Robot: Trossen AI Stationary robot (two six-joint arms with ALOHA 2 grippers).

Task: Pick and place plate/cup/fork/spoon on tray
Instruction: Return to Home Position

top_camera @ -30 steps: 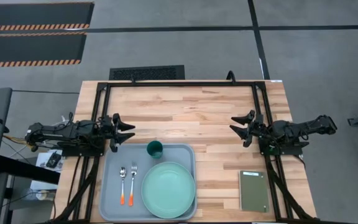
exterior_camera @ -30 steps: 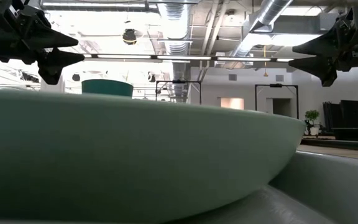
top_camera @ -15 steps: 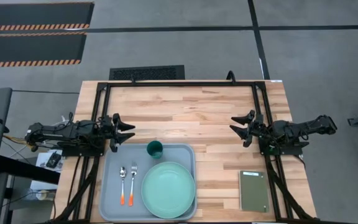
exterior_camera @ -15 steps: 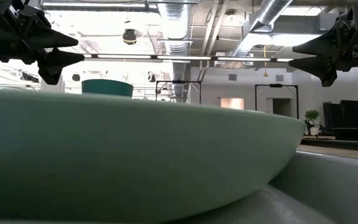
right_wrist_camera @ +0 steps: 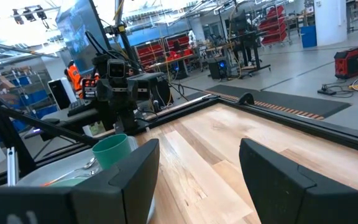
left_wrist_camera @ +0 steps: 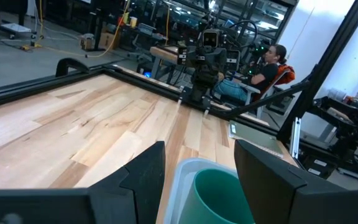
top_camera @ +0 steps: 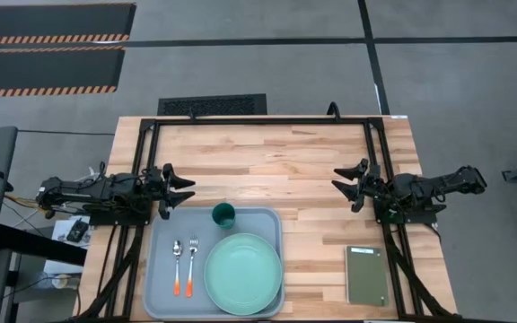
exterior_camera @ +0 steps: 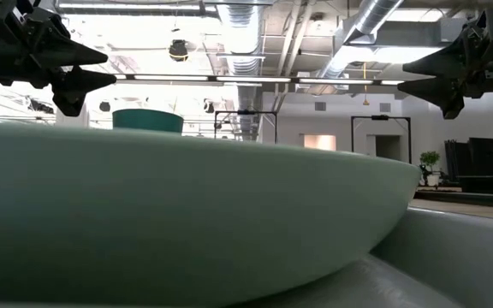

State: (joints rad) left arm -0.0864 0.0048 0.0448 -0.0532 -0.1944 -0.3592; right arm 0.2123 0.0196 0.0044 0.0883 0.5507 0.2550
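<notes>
The pale grey-blue tray [top_camera: 160, 296] lies at the table's near left. On it rest the mint-green plate [top_camera: 243, 273], the dark teal cup [top_camera: 223, 214] upright at its far edge, and the spoon [top_camera: 177, 267] and fork [top_camera: 193, 265] side by side, orange tips toward the near edge. My left gripper [top_camera: 187, 189] is open and empty, above the table just beyond the tray's far left corner. My right gripper [top_camera: 341, 187] is open and empty over the table's right half. The cup also shows in the left wrist view [left_wrist_camera: 219, 196] and the right wrist view [right_wrist_camera: 112, 151].
A small dark green rectangular pad [top_camera: 366, 274] lies at the near right. A black metal frame [top_camera: 258, 120] runs along the table's far edge and down both sides. A person [left_wrist_camera: 269, 62] sits beyond the table's right side. Bare wood [top_camera: 285, 170] lies between the grippers.
</notes>
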